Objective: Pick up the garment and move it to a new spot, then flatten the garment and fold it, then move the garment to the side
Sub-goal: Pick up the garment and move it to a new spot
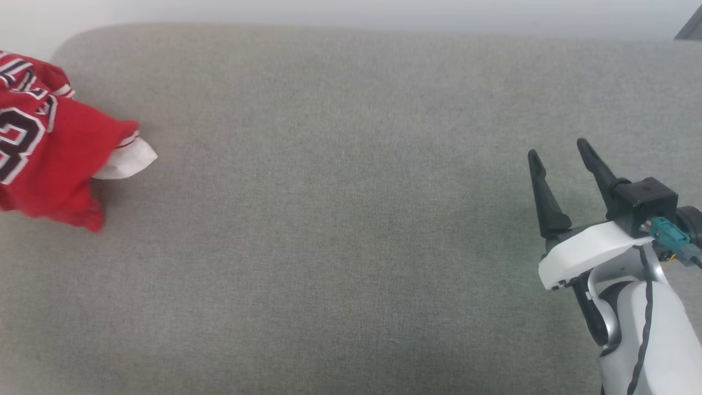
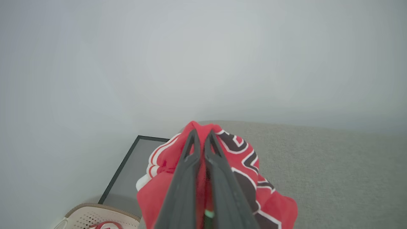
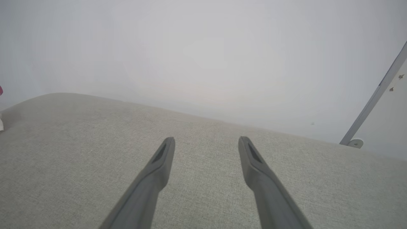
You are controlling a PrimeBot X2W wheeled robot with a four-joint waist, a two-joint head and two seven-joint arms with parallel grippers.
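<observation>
— Red garment (image 1: 49, 153): status?
— I have the left end effector (image 2: 201, 133) clamped on its bunched top, at the left end of the grey surface (image 1: 351, 247). My right end effector (image 1: 556, 148) stands open, empty. Pickup under way, I judge; relocating, flattening, folding, side placement remain.

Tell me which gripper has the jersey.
The left gripper: its jaws are shut on the red jersey. The right gripper hangs open over the grey cushion.

Grey cushion (image 1: 351, 219); cream basket (image 2: 86, 218) by dark-framed panel (image 2: 133, 170).
</observation>
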